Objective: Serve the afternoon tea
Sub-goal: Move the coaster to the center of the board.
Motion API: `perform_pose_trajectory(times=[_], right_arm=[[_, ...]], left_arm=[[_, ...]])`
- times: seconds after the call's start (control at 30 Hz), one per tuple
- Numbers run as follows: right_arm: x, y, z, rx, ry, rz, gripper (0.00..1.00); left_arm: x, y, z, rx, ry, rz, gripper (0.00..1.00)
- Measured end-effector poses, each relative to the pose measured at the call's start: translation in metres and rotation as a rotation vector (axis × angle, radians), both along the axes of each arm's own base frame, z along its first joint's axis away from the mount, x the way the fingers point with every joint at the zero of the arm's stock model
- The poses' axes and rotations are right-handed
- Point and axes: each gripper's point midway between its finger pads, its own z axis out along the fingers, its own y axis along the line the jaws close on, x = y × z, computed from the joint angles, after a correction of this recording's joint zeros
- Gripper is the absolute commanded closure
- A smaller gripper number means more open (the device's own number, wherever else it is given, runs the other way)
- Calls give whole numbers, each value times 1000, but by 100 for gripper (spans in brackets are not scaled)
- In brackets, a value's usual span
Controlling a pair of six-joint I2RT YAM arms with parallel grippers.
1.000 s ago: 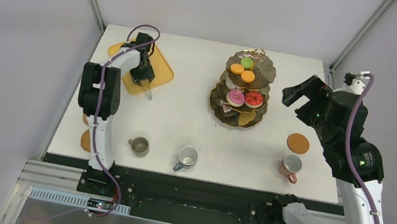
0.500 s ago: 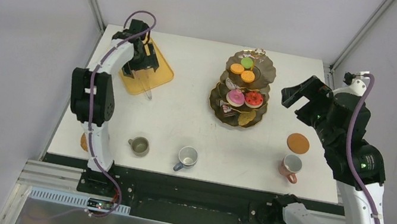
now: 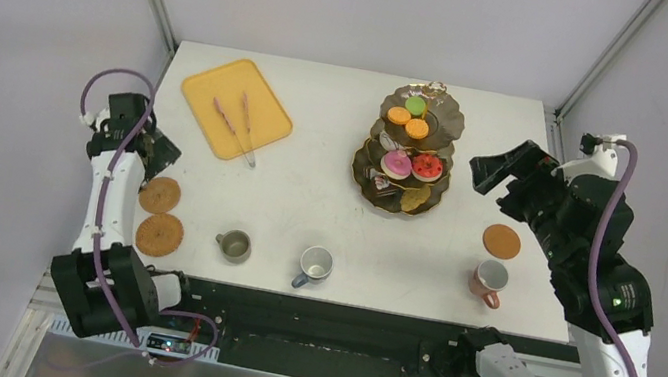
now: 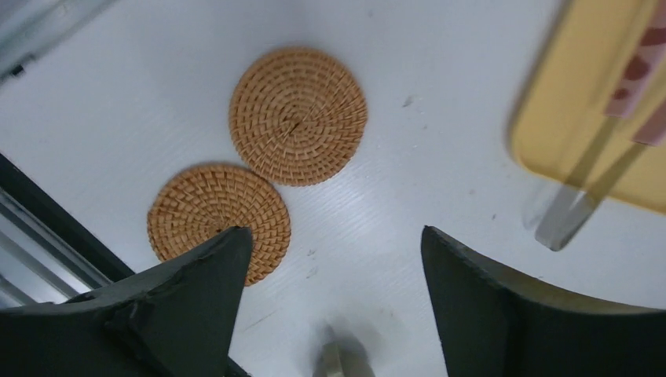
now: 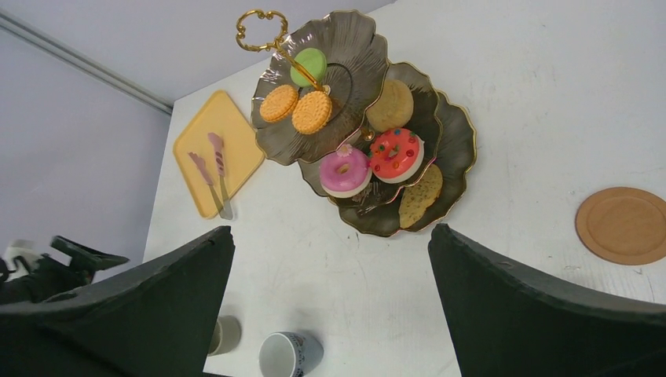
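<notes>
The dark gold-rimmed three-tier stand stands right of centre, holding a pink doughnut, a red doughnut, orange macarons and a green macaron. Along the near edge sit the olive mug, grey-blue mug and pink mug. Two woven coasters lie at the left edge, and a third coaster lies beyond the pink mug. My left gripper hovers open and empty above the left coasters. My right gripper hangs open and empty right of the stand.
The yellow-orange tray lies at the back left with the pink-handled tongs on it, their metal tips over its near edge. The table's left edge and a metal rail run close beside my left arm.
My left gripper opened and let go of the tongs on the tray, then the arm swung back and left to above the two coasters. The right arm only drifted slightly.
</notes>
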Motion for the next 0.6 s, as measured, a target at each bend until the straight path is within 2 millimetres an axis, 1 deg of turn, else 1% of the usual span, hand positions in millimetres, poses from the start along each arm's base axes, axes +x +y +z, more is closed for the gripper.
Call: perform_pose_trajectory(times=[0.07, 0.1, 0.17, 0.2, 0.23, 0.3, 0.33, 0.43, 0.53, 0.6], right_arm=[[-3, 2, 0, 4, -3, 13, 1], [-4, 3, 1, 5, -8, 19, 1], [-6, 6, 2, 8, -13, 33, 1], [-7, 7, 2, 8, -14, 39, 1], [-7, 9, 1, 6, -14, 47, 1], [-7, 10, -2, 4, -11, 53, 1], [-8, 10, -4, 2, -8, 55, 1], [-8, 10, -10, -2, 2, 55, 1], [-9, 10, -10, -2, 2, 56, 1], [-9, 10, -10, -1, -1, 55, 1]], left_arm=[[-12, 6, -30, -55, 46, 68, 37], [-17, 8, -46, -94, 71, 106, 40], [-25, 10, -70, -158, 108, 167, 40], [-28, 11, -79, -178, 119, 193, 42], [-30, 12, -89, -204, 131, 230, 49], [-30, 13, -101, -237, 129, 274, 66], [-28, 14, -107, -250, 117, 293, 70], [-20, 14, -119, -285, 90, 331, 75], [-12, 16, -131, -299, 88, 346, 78], [-10, 18, -137, -300, 98, 349, 87]])
